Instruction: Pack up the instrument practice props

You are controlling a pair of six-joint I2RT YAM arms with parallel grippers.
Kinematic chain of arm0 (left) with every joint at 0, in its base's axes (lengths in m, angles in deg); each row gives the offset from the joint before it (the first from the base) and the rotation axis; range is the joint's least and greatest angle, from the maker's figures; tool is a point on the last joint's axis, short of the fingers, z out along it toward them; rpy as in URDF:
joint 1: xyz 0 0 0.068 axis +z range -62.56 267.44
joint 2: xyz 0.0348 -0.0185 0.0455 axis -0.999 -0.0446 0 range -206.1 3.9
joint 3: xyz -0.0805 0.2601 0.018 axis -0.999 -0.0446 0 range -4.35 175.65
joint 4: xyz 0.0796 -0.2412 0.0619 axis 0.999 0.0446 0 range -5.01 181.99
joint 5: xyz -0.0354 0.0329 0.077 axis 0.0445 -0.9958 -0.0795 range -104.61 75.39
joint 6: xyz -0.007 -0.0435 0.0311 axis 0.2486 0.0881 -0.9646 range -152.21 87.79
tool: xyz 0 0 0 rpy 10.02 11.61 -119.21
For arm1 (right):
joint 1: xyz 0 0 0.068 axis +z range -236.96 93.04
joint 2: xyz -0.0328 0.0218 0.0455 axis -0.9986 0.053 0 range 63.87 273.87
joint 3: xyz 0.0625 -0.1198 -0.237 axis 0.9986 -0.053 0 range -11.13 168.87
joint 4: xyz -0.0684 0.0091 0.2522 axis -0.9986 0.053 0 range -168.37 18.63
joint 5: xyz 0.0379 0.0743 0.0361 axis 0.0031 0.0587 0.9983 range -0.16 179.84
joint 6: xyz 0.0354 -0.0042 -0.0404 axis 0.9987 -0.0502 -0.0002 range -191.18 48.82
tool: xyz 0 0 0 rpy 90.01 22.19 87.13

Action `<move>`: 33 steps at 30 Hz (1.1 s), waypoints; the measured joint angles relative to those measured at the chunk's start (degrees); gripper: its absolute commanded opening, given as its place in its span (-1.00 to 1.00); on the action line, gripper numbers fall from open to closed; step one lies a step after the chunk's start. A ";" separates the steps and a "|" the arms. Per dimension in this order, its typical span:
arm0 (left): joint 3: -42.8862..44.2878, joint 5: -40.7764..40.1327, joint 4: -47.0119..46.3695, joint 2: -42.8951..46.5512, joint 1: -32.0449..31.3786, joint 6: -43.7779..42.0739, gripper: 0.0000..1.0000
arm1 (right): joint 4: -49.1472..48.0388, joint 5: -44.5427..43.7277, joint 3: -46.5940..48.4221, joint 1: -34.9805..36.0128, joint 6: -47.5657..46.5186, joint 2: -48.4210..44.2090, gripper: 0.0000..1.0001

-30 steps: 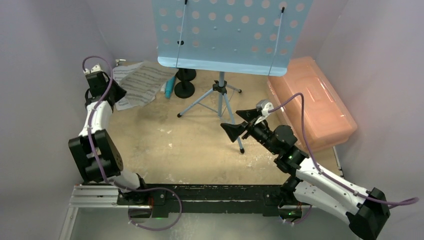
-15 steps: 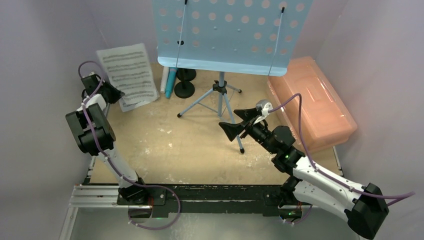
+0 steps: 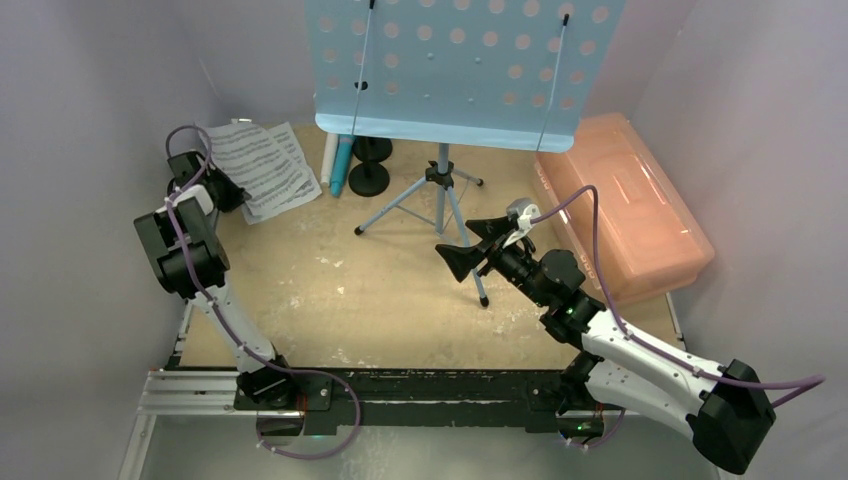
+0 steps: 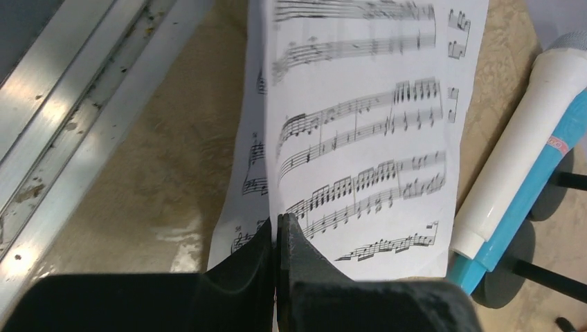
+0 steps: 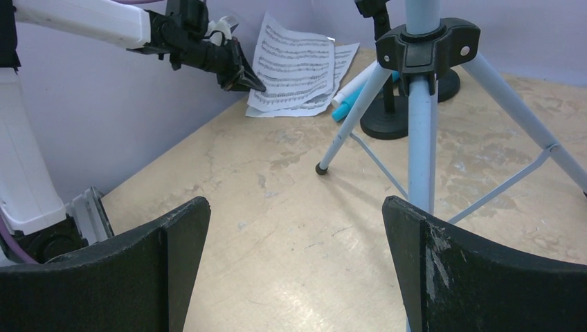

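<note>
Paper is what moves here: the sheet-music pages (image 4: pixel 360 138), pinched at their near edge by the tightly closed left gripper (image 4: pixel 278 225), hung drooping a second ago, then stood nearly upright, and now sit lower, fanned as two sheets just ahead of that gripper with their far ends down toward the surface (image 3: pixel 380 290). The toy microphones (image 4: pixel 512 180) lie just to that gripper's right, untouched. The right gripper (image 5: pixel 294 207), spread wide and empty, stays nearly still near the tripod leg (image 5: pixel 420 131) of the light-blue music rack (image 3: pixel 455 65) straight ahead of it. By my reading the pages are secured but not yet carried anywhere, and nothing is packed
</note>
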 measured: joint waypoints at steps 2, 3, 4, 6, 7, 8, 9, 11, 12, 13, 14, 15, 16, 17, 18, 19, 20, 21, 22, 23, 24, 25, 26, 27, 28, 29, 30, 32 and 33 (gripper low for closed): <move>1.60 -1.01 1.31 -0.68 -1.05 -1.97 -1.00 | 0.00 -0.02 0.00 0.00 0.00 0.00 0.96; 1.66 -1.09 1.46 -0.68 -1.46 -2.16 -1.00 | 0.00 -0.04 0.00 0.00 0.00 0.00 0.96; 1.73 -1.33 1.86 -0.68 -2.10 -2.64 -1.00 | -0.02 -0.04 0.00 0.00 0.00 0.00 0.96; 1.73 -1.75 2.34 -0.68 -2.93 -3.43 -1.00 | 0.00 -0.07 0.00 0.00 0.00 0.00 0.96; 1.73 -2.10 2.89 -0.68 -3.30 -3.96 -1.00 | 0.00 -0.07 0.00 0.00 0.00 0.00 0.96; 1.79 -2.45 3.43 -0.68 -3.63 -4.61 -1.00 | 0.00 -0.04 0.00 0.00 0.00 -0.02 0.96; 1.92 -2.73 3.98 -0.68 -3.91 -5.31 -1.00 | 0.00 -0.04 0.00 0.00 0.00 -0.02 0.96; 2.27 -3.34 5.33 -0.68 -4.31 -6.73 -1.00 | 0.00 -0.04 0.00 0.00 0.00 -0.07 0.96; 2.45 -3.58 5.70 -0.68 -4.46 -7.28 -1.00 | 0.00 -0.07 0.00 0.00 0.00 -0.11 0.96; 2.82 -4.09 6.49 -0.68 -4.72 -8.28 -1.00 | 0.00 -0.07 0.00 0.02 0.00 -0.15 0.96; 3.15 -4.48 7.06 -0.68 -4.85 -8.94 -1.00 | 0.00 -0.07 0.00 0.02 0.00 -0.24 0.96; 3.65 -5.09 7.93 -0.68 -5.11 -9.92 -1.00 | 0.00 -0.04 0.00 0.02 0.00 -0.35 0.96; 4.09 -5.42 8.68 -0.68 -5.29 -10.88 -1.00 | 0.00 -0.07 0.00 0.02 0.00 -0.46 0.96; 4.39 -5.77 9.09 -0.68 -5.46 -11.54 -1.00 | 0.00 -0.07 0.00 0.02 0.00 -0.57 0.96; 4.81 -6.08 9.70 -0.68 -5.64 -12.52 -1.00 | 0.02 -0.07 0.00 0.02 0.00 -0.68 0.95; 5.18 -6.38 10.43 -0.68 -5.88 -13.33 -1.00 | 0.02 -0.07 0.00 0.02 0.00 -0.79 0.96; 5.42 -6.62 10.91 -0.68 -6.08 -14.21 -1.00 | 0.00 -0.07 0.00 0.02 0.00 -0.85 0.96; 5.79 -7.15 11.58 -0.68 -6.34 -15.08 -1.00 | 0.00 -0.07 0.00 0.04 0.00 -0.90 0.96; 6.12 -7.80 12.20 -0.68 -6.64 -16.04 -1.00 | 0.00 -0.07 0.00 0.04 0.00 -0.90 0.96; 6.34 -8.37 12.59 -0.68 -6.99 -17.05 -1.00 | 0.02 -0.07 0.00 0.07 0.00 -0.90 0.96; 6.51 -8.83 12.94 -0.68 -7.34 -17.70 -1.00 | 0.02 -0.07 0.00 0.09 0.00 -0.90 0.96; 6.69 -9.22 13.27 -0.68 -7.69 -18.43 -1.00 | 0.02 -0.07 0.00 0.09 0.00 -0.92 0.96; 6.82 -9.55 13.57 -0.68 -7.98 -18.93 -1.00 | 0.02 -0.07 0.00 0.11 0.00 -0.92 0.96; 6.99 -9.79 13.90 -0.68 -8.28 -19.54 -1.00 | 0.02 -0.07 0.00 0.11 0.00 -0.92 0.96; 7.15 -10.01 14.14 -0.70 -8.57 -20.11 -1.00 | 0.02 -0.07 0.00 0.11 0.00 -0.92 0.96; 7.32 -10.16 14.27 -0.76 -8.83 -20.59 -1.00 | 0.02 -0.07 0.00 0.11 0.00 -0.92 0.96; 7.56 -10.27 14.47 -0.90 -9.09 -21.24 -1.00 | 0.02 -0.07 0.00 0.11 0.00 -0.92 0.96; 8.00 -10.91 14.75 -1.31 -9.57 -22.29 -1.00 | 0.02 -0.07 0.00 0.13 0.00 -0.92 0.96; 8.15 -11.30 14.93 -1.53 -9.73 -22.77 -1.00 | 0.02 -0.07 0.00 0.15 -0.02 -0.92 0.96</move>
